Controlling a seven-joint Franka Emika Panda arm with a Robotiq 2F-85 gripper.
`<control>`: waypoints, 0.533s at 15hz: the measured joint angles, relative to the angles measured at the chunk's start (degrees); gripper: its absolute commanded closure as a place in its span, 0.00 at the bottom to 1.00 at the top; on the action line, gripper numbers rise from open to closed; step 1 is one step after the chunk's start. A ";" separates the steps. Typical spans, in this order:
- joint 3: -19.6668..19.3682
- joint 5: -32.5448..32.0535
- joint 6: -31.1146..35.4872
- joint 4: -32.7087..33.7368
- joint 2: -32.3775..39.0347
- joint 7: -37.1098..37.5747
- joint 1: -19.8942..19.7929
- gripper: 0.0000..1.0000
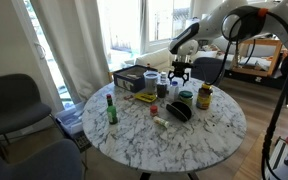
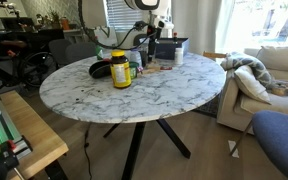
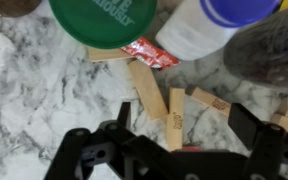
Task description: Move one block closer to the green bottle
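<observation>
The end effector [image 3: 184, 120] is hanging wide open over the bench [image 1: 214, 130], holding nothing; wooden blocks [image 3: 147, 88] are lying flat just under it, one showing between its fingers [image 3: 124, 115]; the green bottle [image 1: 111, 108] is standing upright near the bench edge, well apart from the blocks.

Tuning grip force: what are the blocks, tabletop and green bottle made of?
Blocks: likely unfinished wood, pale tan and matte. Tabletop: marble or marble-look, white with grey veins, slight sheen. Green bottle: probably glass, dark green body, but too small here to be sure.
</observation>
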 measured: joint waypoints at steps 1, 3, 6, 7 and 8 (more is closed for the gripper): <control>-0.72 -0.19 -0.11 0.18 0.28 0.09 -0.20 0.00; -1.79 -0.24 0.12 0.53 0.91 0.73 -0.39 0.00; -2.20 -0.24 0.58 1.13 1.94 2.73 -0.38 0.00; -2.20 -0.24 0.58 1.41 2.18 3.07 -0.37 0.00; -2.20 -0.24 0.58 1.64 2.35 3.22 -0.35 0.00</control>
